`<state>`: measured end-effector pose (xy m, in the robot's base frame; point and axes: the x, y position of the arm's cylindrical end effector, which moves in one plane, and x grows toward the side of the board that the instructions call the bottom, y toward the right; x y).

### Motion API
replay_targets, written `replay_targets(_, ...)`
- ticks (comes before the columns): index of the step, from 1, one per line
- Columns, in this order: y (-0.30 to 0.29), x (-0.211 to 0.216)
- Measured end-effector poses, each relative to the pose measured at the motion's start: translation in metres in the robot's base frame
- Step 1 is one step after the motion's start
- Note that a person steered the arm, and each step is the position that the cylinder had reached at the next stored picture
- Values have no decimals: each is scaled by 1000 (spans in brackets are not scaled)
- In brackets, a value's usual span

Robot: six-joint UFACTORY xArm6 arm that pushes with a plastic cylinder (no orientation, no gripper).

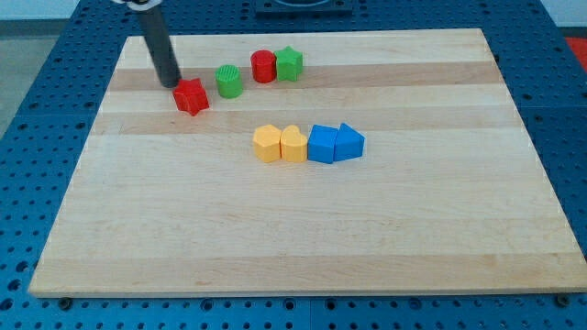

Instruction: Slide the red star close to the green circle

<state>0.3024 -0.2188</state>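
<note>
The red star (192, 96) lies on the wooden board near the view's top left. The green circle (229, 81) stands just to its upper right, a small gap apart. My tip (170, 83) is at the star's upper left edge, touching or nearly touching it. The dark rod rises from there toward the view's top left.
A red circle (264, 66) and a green star (290, 63) sit side by side right of the green circle. Mid-board stands a row: two yellow blocks (267, 144) (293, 144) and two blue blocks (323, 144) (348, 142). The board's edge (303, 291) borders a blue perforated table.
</note>
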Motion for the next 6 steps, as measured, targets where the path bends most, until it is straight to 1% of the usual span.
replay_targets(1,-20,14)
replay_targets(2,-20,53)
replay_targets(3,-8,59)
replay_targets(5,38,48)
replay_targets(6,47,48)
